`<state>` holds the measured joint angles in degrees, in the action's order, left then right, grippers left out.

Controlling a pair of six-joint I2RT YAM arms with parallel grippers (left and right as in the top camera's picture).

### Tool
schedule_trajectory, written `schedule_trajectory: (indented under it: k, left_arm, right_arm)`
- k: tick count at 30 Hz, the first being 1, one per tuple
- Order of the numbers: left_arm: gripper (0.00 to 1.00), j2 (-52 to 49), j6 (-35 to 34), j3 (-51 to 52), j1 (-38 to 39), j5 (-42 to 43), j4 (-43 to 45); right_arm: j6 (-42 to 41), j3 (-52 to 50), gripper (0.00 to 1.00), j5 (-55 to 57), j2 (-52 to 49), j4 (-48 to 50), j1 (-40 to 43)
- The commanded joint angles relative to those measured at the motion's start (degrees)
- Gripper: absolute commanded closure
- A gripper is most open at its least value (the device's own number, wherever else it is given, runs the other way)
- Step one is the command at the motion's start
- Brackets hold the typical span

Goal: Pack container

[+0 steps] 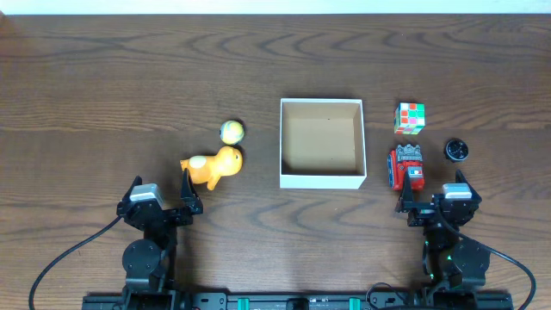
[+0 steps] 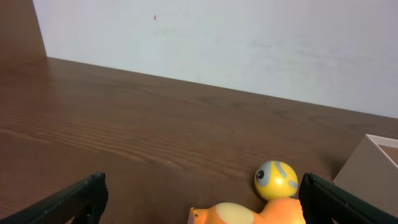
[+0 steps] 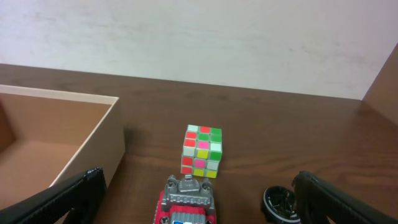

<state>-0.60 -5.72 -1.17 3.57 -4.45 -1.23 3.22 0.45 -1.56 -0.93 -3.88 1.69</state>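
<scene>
The container [image 1: 322, 179] is a square open box with white walls and a brown inside, at the table's middle; it holds nothing. Its wall also shows in the right wrist view [image 3: 99, 149] and at the right edge of the left wrist view [image 2: 367, 165]. An orange toy animal [image 1: 213, 166] and a yellow ball [image 1: 232, 131] lie left of it. A red and grey toy vehicle [image 1: 406, 167], a colour cube [image 1: 410, 118] and a small black round thing [image 1: 456, 151] lie to its right. My left gripper [image 1: 164, 200] is open just before the orange toy [image 2: 249, 214]. My right gripper [image 1: 437, 200] is open just before the vehicle [image 3: 186, 202].
A white wall stands behind the table's far edge [image 2: 217, 87]. The brown wooden table [image 1: 129, 69] stretches bare at the back and far left. Cables run from both grippers outward to the front corners.
</scene>
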Motion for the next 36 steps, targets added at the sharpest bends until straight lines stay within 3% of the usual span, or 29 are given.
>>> schedule_trajectory:
  k: [1, 26, 33, 36]
  left_arm:
    - [0.02, 0.37, 0.98, 0.94, -0.02, -0.48, -2.54]
    - [0.02, 0.37, 0.98, 0.94, -0.02, -0.48, -2.54]
    - [0.02, 0.37, 0.98, 0.94, -0.02, -0.48, -2.54]
    - [0.02, 0.37, 0.98, 0.94, -0.02, -0.48, -2.54]
  right_arm:
    - [0.48, -0.13, 0.01, -0.37, 0.11, -0.20, -0.59]
    - [0.42, -0.13, 0.01, -0.28, 0.11, -0.22, -0.59]
    - [-12.79, -0.13, 0.01, -0.44, 0.11, 0.39, -0.59]
    - [-13.92, -0.13, 0.01, -0.46, 0.11, 0.20, -0.59]
